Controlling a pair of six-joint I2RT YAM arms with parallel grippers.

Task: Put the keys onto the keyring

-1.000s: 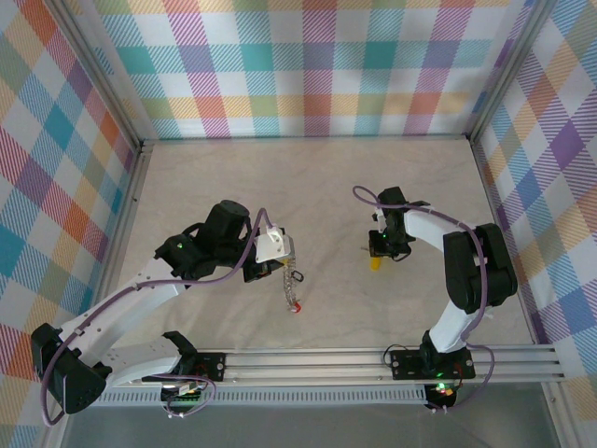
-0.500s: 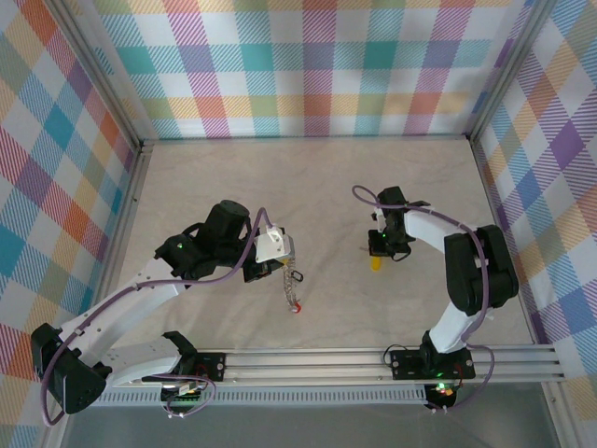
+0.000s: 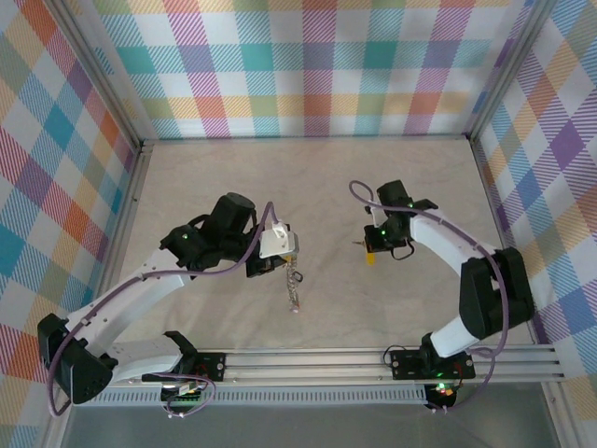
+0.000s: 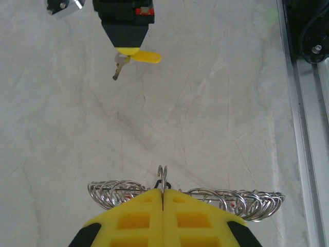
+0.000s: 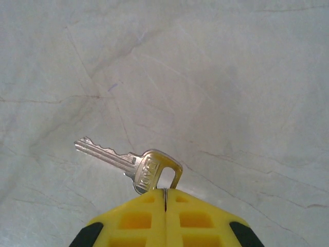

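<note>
Left pincer [image 4: 163, 192]: yellow fingers [image 4: 139, 216] pressed together, pinching the keyring [image 4: 205, 197] by a small wire loop that stands up at the seam between them. From the left wrist, the keyring is a run of silvery coils stretched crosswise just beyond the fingertips, spilling out to both sides. Small red bits show through the coils on the right end; too small to identify.

From above, the left pincer [image 3: 288, 254] sits left of centre over the worktop [image 3: 326, 177]. The keyring [image 3: 294, 285] trails from it as a thin strand toward the near rail [image 3: 326, 359]. I cannot tell whether its far end touches the worktop.

Right pincer [image 5: 165, 191]: yellow fingers [image 5: 195, 216] closed flat on each other, nipping the head of one key [image 5: 146, 169]. Key is bare metal, silvery with a slot in the head. Its toothed blade points left and slightly away from the wrist camera. Whether the blade touches the worktop cannot be told.

From above, the right pincer [image 3: 372, 254] is right of centre, well apart from the left one, tip turned toward it. The left wrist camera sees it across the gap: right pincer [image 4: 134, 52] at top, key [image 4: 119, 66] dangling just under its yellow tip.

Worktop is pale, smooth and marble-patterned. Plaid walls [image 3: 317, 65] on three sides.
</note>
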